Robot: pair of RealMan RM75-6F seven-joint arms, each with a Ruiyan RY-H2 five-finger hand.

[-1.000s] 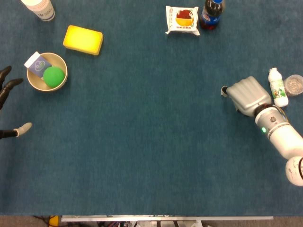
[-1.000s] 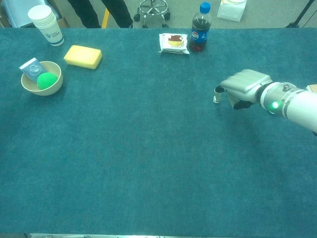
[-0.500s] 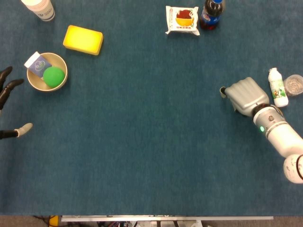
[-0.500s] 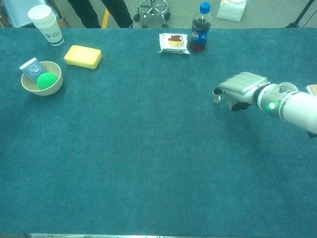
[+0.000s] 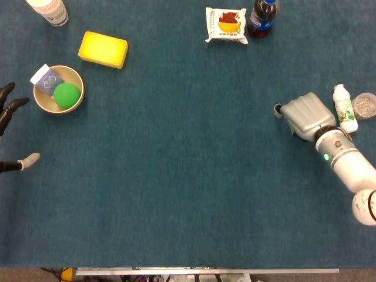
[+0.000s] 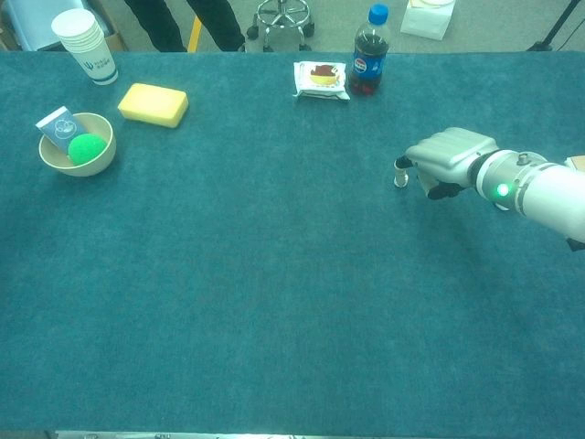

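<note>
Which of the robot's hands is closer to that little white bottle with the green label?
Right. The right hand sits just beside the white bottle; the left hand is across the table.

The right hand (image 5: pixel 305 116) has a smooth, pale grey shell over its back, ribbed where the fingers divide, with dark grey to black parts showing beneath the shell in the chest view (image 6: pixel 448 157). Its thumb ends in a light tip over a dark band. At about 5 o'clock from the shell sits a silver-grey cylindrical wrist carrying a small green light, followed by a glossy white rounded forearm. The left hand (image 5: pixel 10 132) shows only at the frame edge: slim black fingers, one capped with a pale beige tip.
</note>
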